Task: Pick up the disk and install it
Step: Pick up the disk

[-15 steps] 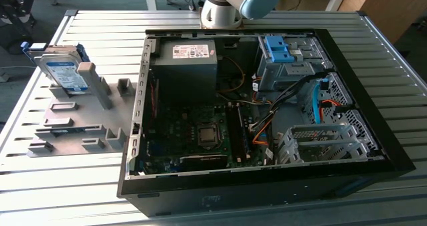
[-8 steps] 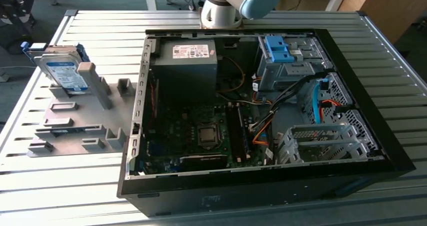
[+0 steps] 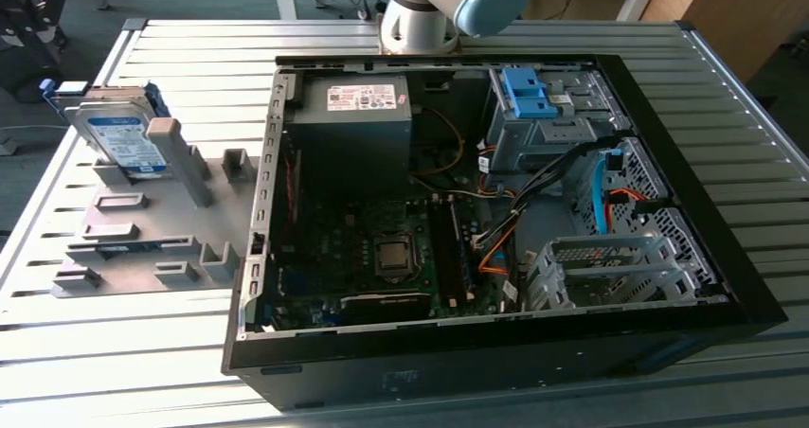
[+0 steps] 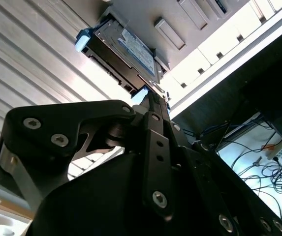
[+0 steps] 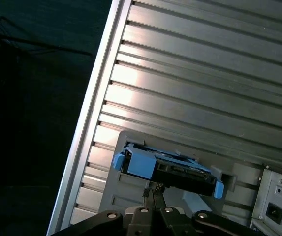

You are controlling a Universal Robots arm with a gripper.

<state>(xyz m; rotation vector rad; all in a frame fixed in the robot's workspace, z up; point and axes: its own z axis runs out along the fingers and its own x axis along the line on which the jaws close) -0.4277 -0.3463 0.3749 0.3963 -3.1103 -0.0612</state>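
The disk (image 3: pixel 120 134), silver with a white-and-blue label and a blue bracket, stands tilted on edge in a grey holder (image 3: pixel 139 229) on the slatted table, at the exterior view's left. Both wrist views look along the gripper toward it. The disk (image 4: pixel 126 49) lies beyond the black fingertips, and its blue-bracketed edge (image 5: pixel 168 169) faces the camera. My gripper (image 4: pixel 153 93) (image 5: pixel 150 189) has its thin fingers pressed together with nothing between them, and it hangs a short way off the disk, not touching it.
An open computer case (image 3: pixel 506 68) fills the exterior view's middle and right, with a grey power supply (image 3: pixel 367 101), a blue latch piece (image 3: pixel 525 92), cables and a metal drive cage (image 3: pixel 607 267). The arm's joint (image 3: pixel 437 11) rises behind the case. The table edge (image 5: pixel 89 118) drops to dark floor.
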